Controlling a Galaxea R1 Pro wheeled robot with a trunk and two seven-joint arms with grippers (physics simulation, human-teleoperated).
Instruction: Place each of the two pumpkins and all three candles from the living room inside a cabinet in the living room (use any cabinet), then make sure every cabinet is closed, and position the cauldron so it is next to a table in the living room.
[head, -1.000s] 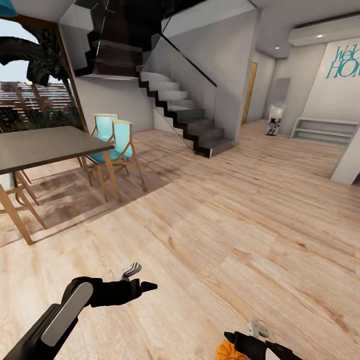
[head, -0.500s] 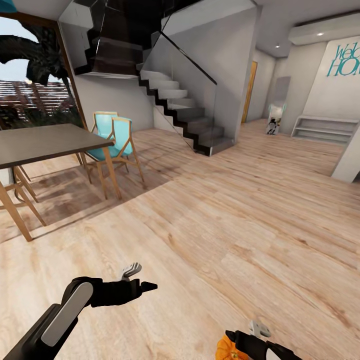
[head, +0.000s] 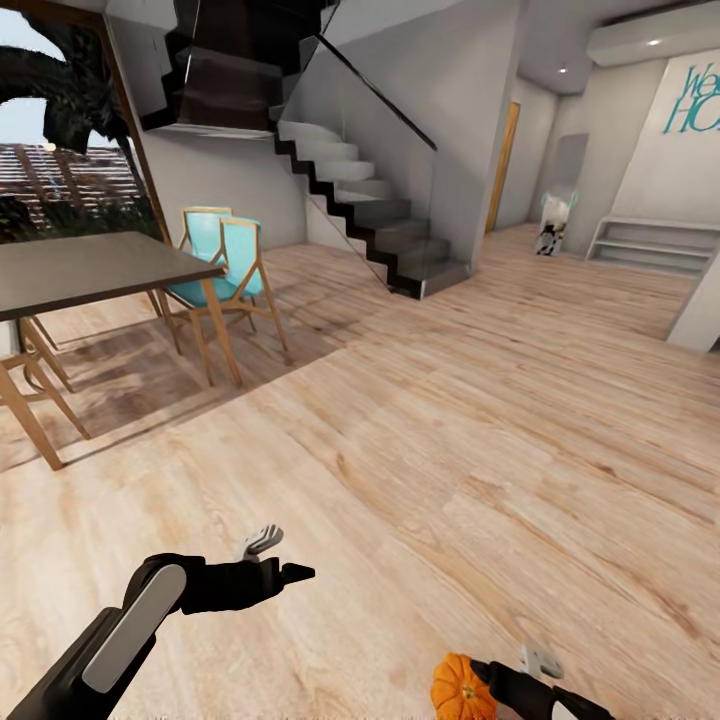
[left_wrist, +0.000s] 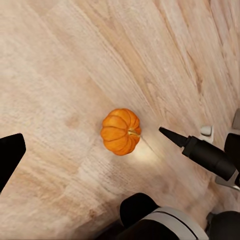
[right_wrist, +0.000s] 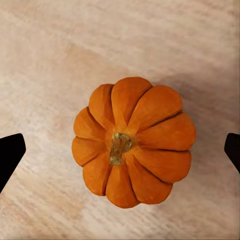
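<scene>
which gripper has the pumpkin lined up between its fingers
The right gripper: its wrist view shows the pumpkin centred between its two spread fingertips, not gripped. The left gripper hangs open over bare wooden floor.

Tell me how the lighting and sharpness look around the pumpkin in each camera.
Head view: the small orange ribbed pumpkin sits at the bottom edge, evenly lit, beside the right tool; the dark-topped wooden-legged table casts a broad shadow on the pale wooden plank floor. Left wrist view: pumpkin fairly sharp, pale bright patch beside it. Right wrist view: pumpkin crisp, faint shadow alongside, no glare.
</scene>
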